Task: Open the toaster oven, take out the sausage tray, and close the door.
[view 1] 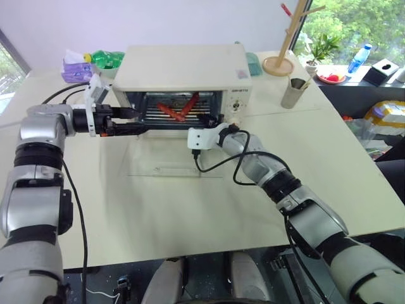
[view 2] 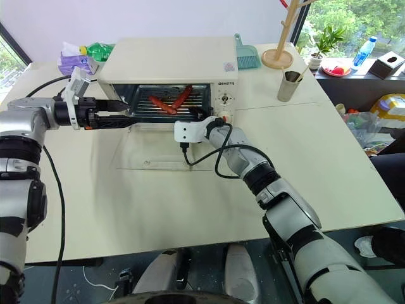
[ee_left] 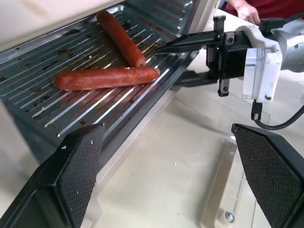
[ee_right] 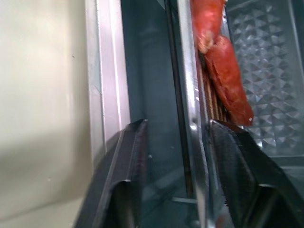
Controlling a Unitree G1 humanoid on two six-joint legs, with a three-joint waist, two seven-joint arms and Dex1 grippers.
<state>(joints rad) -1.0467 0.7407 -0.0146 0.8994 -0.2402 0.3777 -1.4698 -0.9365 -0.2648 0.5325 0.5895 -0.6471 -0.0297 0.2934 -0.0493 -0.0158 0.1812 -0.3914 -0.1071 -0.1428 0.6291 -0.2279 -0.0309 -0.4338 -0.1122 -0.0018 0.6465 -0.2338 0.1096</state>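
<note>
Right gripper [ee_right: 178,156]: fingers parted astride sausage tray [ee_left: 102,102] front rim, frame ctr.
Left gripper [ee_left: 175,175]: wide apart, holding nothing.
Tray: inside toaster oven [view 1: 186,66], upper ctr.
Door [view 1: 168,161]: down flat on bench [view 1: 316,164].

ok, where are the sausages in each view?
Left eye: sausages crossed inside the open toaster oven, upper centre.
Right eye: sausages upper centre, behind the right gripper.
Left wrist: sausages upper left, on the tray.
Right wrist: sausages upper right.
Shared landmark: the tray's front edge.
</note>
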